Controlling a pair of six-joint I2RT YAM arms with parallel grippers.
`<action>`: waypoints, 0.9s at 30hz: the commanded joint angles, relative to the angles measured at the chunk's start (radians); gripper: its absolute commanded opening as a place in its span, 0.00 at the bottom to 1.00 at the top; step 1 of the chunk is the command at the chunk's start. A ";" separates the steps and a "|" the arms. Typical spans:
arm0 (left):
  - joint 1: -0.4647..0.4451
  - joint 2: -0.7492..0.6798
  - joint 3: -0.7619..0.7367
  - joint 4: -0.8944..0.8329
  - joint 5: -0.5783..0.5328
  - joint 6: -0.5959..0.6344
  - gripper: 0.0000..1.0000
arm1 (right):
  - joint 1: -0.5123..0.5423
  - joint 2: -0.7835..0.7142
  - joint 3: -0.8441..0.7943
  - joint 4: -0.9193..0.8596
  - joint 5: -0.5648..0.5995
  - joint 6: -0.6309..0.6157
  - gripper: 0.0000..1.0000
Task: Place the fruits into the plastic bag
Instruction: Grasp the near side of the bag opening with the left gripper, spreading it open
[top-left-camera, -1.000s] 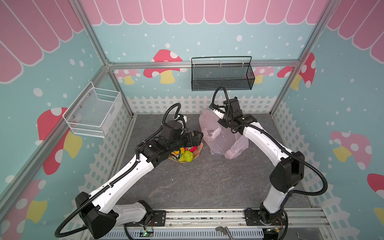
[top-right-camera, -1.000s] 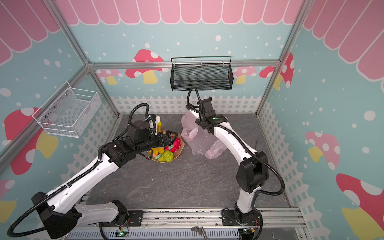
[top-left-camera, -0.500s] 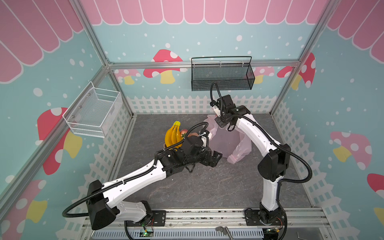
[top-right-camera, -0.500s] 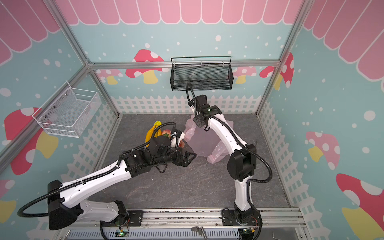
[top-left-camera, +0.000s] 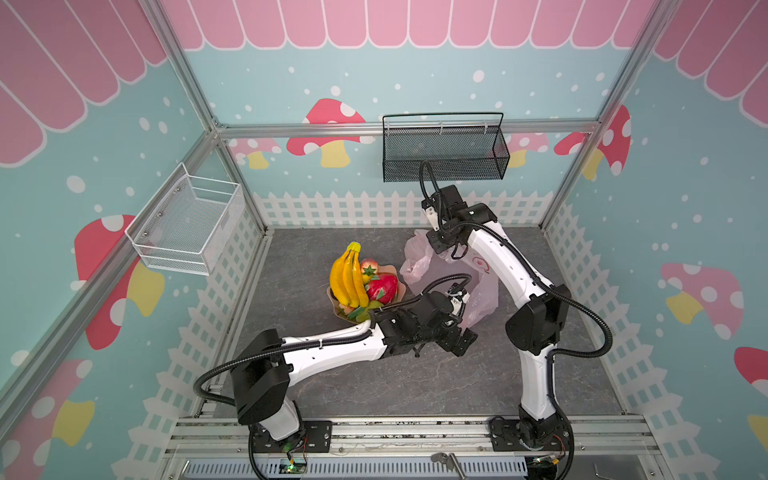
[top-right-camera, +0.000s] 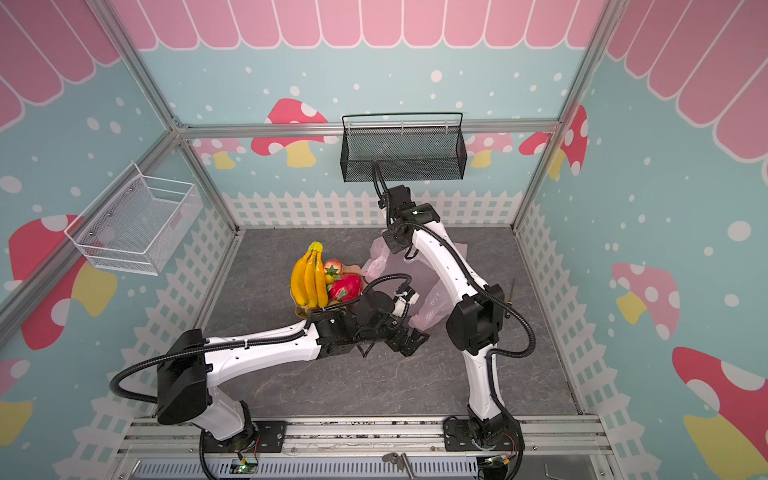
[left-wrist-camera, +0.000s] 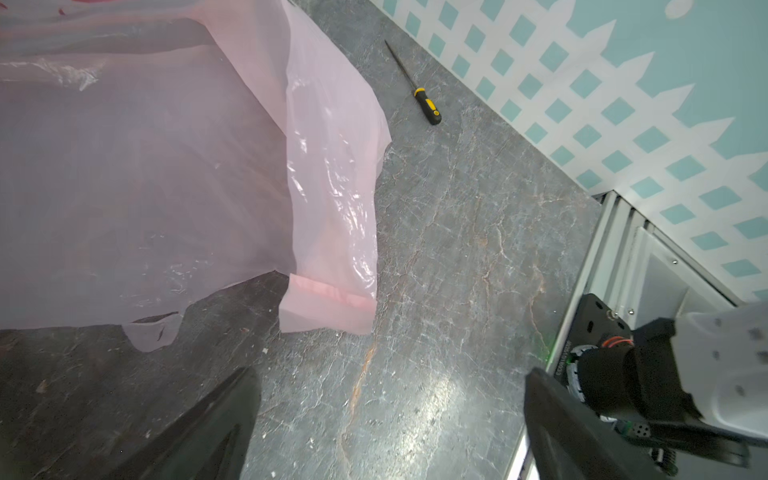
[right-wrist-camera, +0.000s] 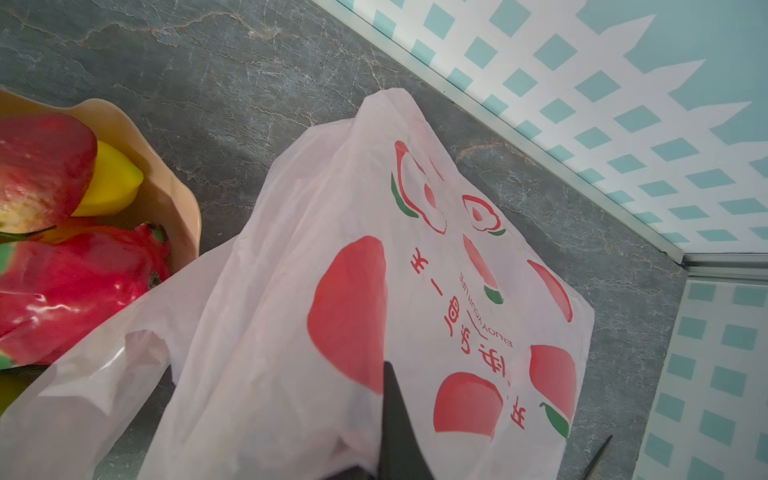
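Plastic bag (right-wrist-camera: 270, 332) pinched in right fingers (right-wrist-camera: 399, 428); left fingers (left-wrist-camera: 203, 436) wide apart, empty.

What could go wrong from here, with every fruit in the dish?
1. The banana bunch leans on the piled fruits in the dish; lifting one could spill others.
2. The right gripper pinches only thin film at the top of the plastic bag, whose mouth does not show open; a fruit may push the film rather than drop in, or pull it loose.
3. The open left gripper hovers near the front of the bag and might snag it.
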 joint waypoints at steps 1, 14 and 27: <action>-0.001 0.050 0.045 0.058 -0.084 0.019 0.99 | -0.001 0.017 0.026 -0.036 -0.030 0.025 0.00; 0.000 0.243 0.147 0.126 -0.186 0.076 0.70 | -0.007 0.006 0.025 -0.036 -0.084 0.043 0.00; 0.000 0.068 -0.003 0.142 -0.118 0.177 0.00 | -0.075 -0.023 0.028 -0.077 -0.057 0.133 0.00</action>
